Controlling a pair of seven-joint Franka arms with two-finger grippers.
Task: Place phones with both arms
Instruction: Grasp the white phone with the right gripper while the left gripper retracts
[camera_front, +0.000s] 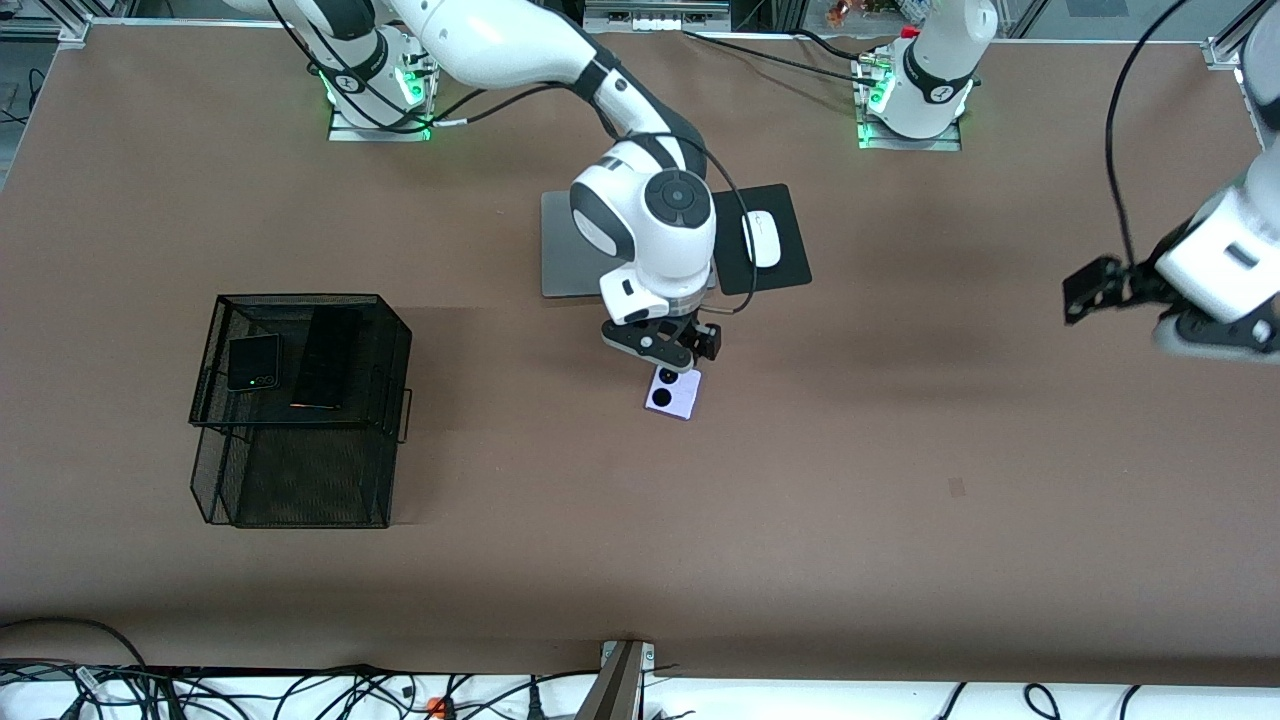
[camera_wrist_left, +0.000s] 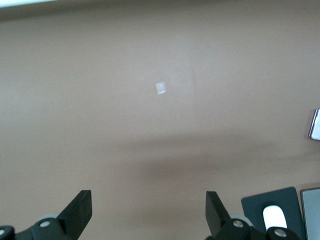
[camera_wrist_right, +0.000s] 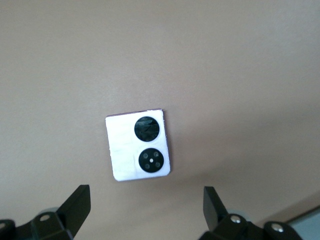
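Note:
A small squarish white-lavender phone (camera_front: 675, 394) (camera_wrist_right: 138, 145) with two black circles lies flat on the brown table, a little nearer the front camera than the silver laptop. My right gripper (camera_front: 668, 356) (camera_wrist_right: 146, 207) hangs open low over the phone's laptop-side edge; the phone lies just ahead of its fingers, not between them. A small squarish black phone (camera_front: 252, 362) and a long slim black phone (camera_front: 325, 358) rest on the upper tier of a black wire basket (camera_front: 300, 505). My left gripper (camera_front: 1095, 290) (camera_wrist_left: 148, 210) moves open and empty over bare table at the left arm's end.
The closed silver laptop (camera_front: 565, 262) lies near the table's middle, partly under the right arm. Beside it a white mouse (camera_front: 762, 238) (camera_wrist_left: 274, 217) sits on a black pad (camera_front: 790, 262). The wire basket stands toward the right arm's end.

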